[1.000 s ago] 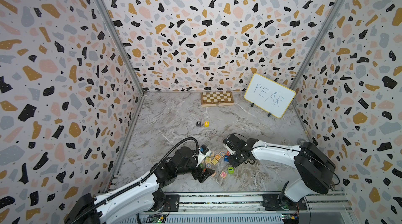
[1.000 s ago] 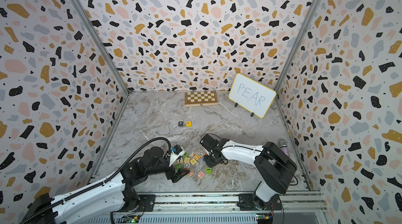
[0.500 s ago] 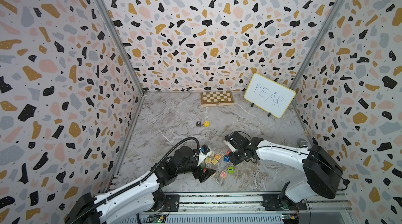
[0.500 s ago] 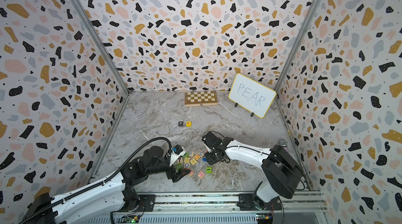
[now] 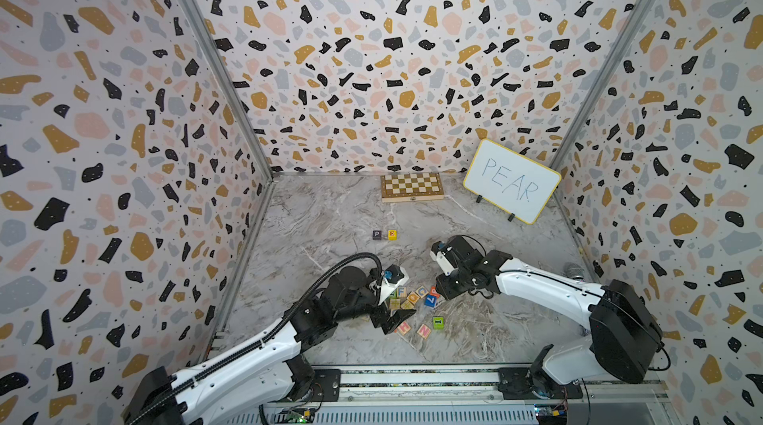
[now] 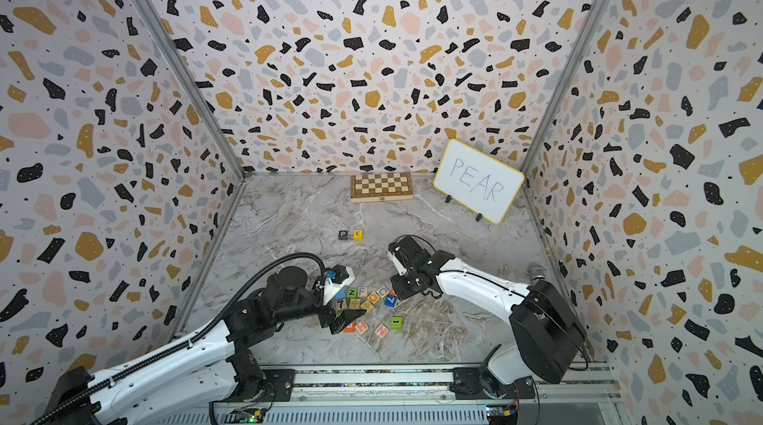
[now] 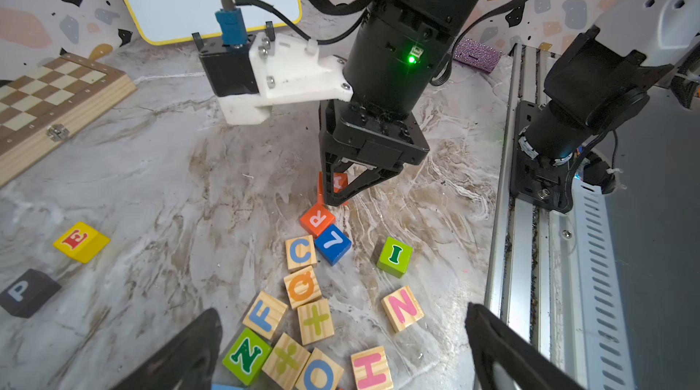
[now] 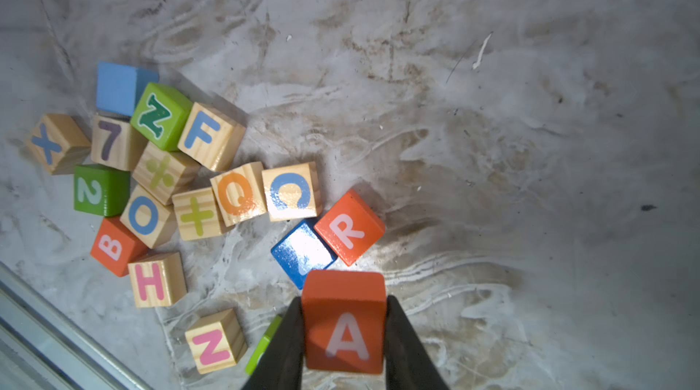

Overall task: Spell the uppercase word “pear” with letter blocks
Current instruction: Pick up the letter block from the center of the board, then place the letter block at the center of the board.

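Now working the third letter. Clamping the A block [image 8: 342,293] squarely in the right gripper [image 8: 344,346], white letter facing the wrist camera. Judging it well clear of the marble [image 5: 330,216], at the 2 o'clock edge of the pile [image 5: 406,303] in both top views. Holding the left gripper [image 7: 341,339] spread wide and empty over the pile's 7 o'clock side.

Noting the P block [image 5: 376,234] and E block [image 5: 392,233] laid side by side at 11 o'clock from the pile, well apart from it. Leaving the R block [image 8: 348,234] in the pile, touching a blue 7 block [image 7: 332,242], just beside the gripped A.

Judging the next move:
- keeping it lifted, avoiding dragging R or the blue cube;
- carrying A toward 11 o'clock;
- setting it at E's 3 o'clock, just beside, in line, letter reading like its neighbours.

Reckoning two letters placed, two outstanding.
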